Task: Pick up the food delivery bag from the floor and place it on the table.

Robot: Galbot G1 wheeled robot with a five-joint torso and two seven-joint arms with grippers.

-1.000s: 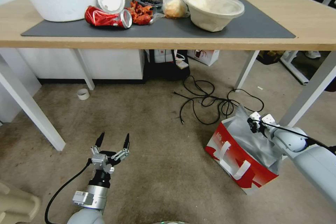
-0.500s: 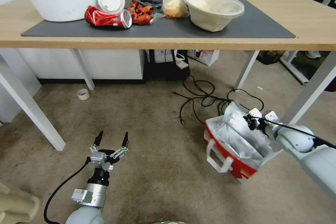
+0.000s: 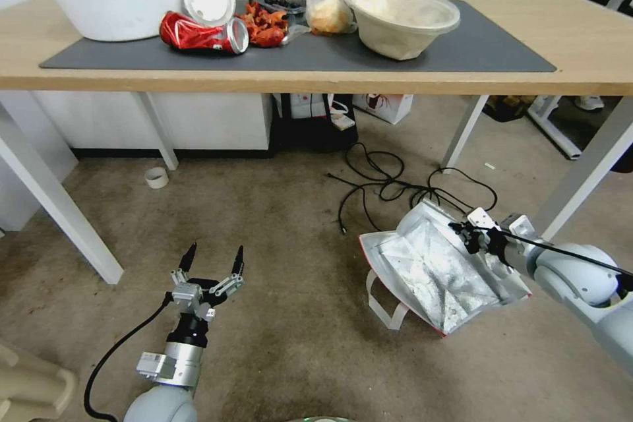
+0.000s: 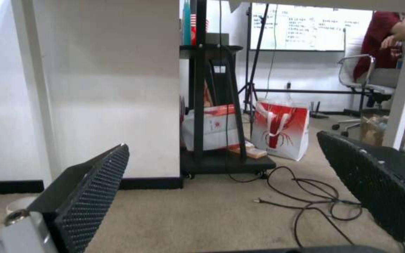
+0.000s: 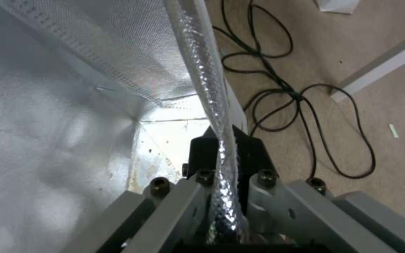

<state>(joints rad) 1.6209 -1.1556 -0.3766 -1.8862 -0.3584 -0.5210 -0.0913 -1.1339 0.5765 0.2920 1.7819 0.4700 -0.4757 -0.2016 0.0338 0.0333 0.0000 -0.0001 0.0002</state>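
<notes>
— Between the earlier head views and this one, what had changed?

— Mostly the food delivery bag (image 3: 432, 270). It had stood nearly upright a second before, red side facing the camera; by this moment it had tipped over toward the robot's left, mouth turned up at the head camera, so the silver lining showed wide and one white strap (image 3: 382, 300) hung below it. The right gripper (image 3: 469, 235) had swung higher and leftward with it. Nothing on the table (image 3: 580, 46) had shifted.

— Was the bag held?

— Yes. In the right wrist view the foil rim (image 5: 212, 105) ran straight between the clenched fingers of the right gripper (image 5: 223, 165), pinched at the edge of the mouth. The bag was over the carpet near the black cables (image 3: 395, 191), in front of the table and below its top; whether its base was touching the floor, I could not tell.

— And the other arm?

— The left gripper (image 3: 212, 264) hovered low over bare carpet, well apart from the bag, jaws spread with nothing between them.

— Which step, then?

— The pick-up, I judged: grasp made, lift barely begun. Next it needed a high raise to clear the table edge, and a thin rim pinch on a swinging bag could slip.
</notes>
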